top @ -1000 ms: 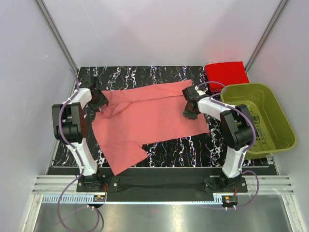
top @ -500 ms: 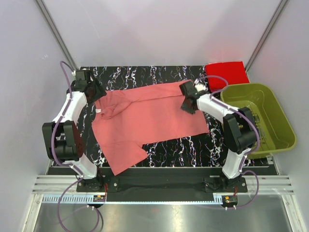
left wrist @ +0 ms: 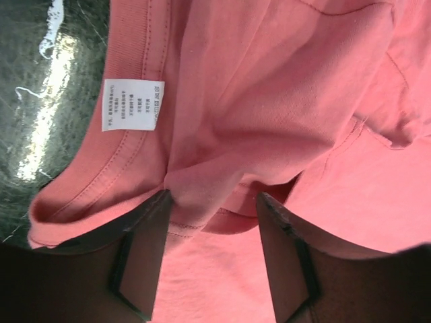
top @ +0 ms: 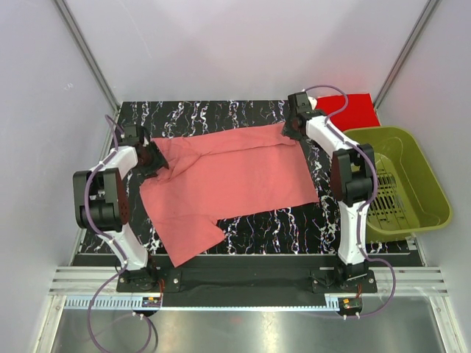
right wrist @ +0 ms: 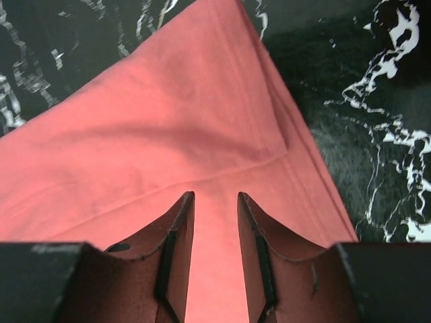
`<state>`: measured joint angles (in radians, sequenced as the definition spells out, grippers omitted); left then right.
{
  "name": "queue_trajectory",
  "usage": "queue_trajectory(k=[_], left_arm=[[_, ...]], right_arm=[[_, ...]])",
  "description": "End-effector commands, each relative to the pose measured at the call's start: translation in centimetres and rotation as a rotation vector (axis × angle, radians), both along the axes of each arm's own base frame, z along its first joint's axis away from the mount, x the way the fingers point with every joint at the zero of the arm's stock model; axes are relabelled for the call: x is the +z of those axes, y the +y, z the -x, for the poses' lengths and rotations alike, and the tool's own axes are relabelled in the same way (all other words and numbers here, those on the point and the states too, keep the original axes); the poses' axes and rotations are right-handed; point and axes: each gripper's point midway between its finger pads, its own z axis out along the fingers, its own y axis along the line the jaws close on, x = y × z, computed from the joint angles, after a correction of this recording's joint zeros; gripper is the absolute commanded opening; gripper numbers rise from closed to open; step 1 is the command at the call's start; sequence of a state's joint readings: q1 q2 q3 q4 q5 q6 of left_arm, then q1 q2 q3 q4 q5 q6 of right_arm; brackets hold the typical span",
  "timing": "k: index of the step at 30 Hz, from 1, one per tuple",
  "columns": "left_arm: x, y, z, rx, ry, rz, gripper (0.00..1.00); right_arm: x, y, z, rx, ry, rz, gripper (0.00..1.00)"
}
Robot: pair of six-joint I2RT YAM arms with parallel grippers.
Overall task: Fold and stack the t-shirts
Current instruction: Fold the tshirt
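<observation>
a salmon-pink t-shirt (top: 228, 184) is lying spread, partly folded, across the middle of a black, white-veined marble-look surface (top: 294, 228), its collar toward the left edge and one sleeve reaching for the near edge. pale blank walls are closing in the surface on three sides, with slanted metal posts (top: 88, 62) rising at the far corners and a silver rail (top: 235, 283) running along the near edge. the left gripper (left wrist: 214, 198) is hovering at the collar near the left edge, its fingers standing well apart over a ridge of cloth beside the white label (left wrist: 132, 104), gripping nothing. the right gripper (right wrist: 215, 196) is poised over the shirt's far right corner, fingers parted only narrowly, empty. a folded red t-shirt (top: 346, 110) is sitting in the far right corner, with an olive-green basket (top: 423, 173) at the right edge just beside it.
</observation>
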<state>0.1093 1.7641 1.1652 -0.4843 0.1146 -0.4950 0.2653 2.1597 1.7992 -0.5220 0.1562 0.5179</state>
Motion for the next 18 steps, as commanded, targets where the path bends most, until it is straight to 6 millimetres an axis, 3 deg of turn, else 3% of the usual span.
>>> queue_trajectory(k=[1,5,9,18], left_arm=[[0.5,-0.5,-1.5,-0.006,-0.055,0.033,0.56],[-0.7,0.3,-0.6,0.01,0.0,-0.01,0.52],[-0.9,0.8,-0.4,0.025,0.01,-0.031,0.51],[-1.5,1.2,-0.3,0.038,0.037,-0.05,0.51]], right_arm=[[1.5,-1.8,-2.2,-0.076,-0.058,0.045,0.39],[0.8,-3.5,-3.9,-0.17,-0.077,0.033,0.39],[-0.2,-3.9,-4.7,-0.223,-0.069,0.021,0.38],[-2.7,-4.2,-4.6,-0.247,-0.025,0.028,0.33]])
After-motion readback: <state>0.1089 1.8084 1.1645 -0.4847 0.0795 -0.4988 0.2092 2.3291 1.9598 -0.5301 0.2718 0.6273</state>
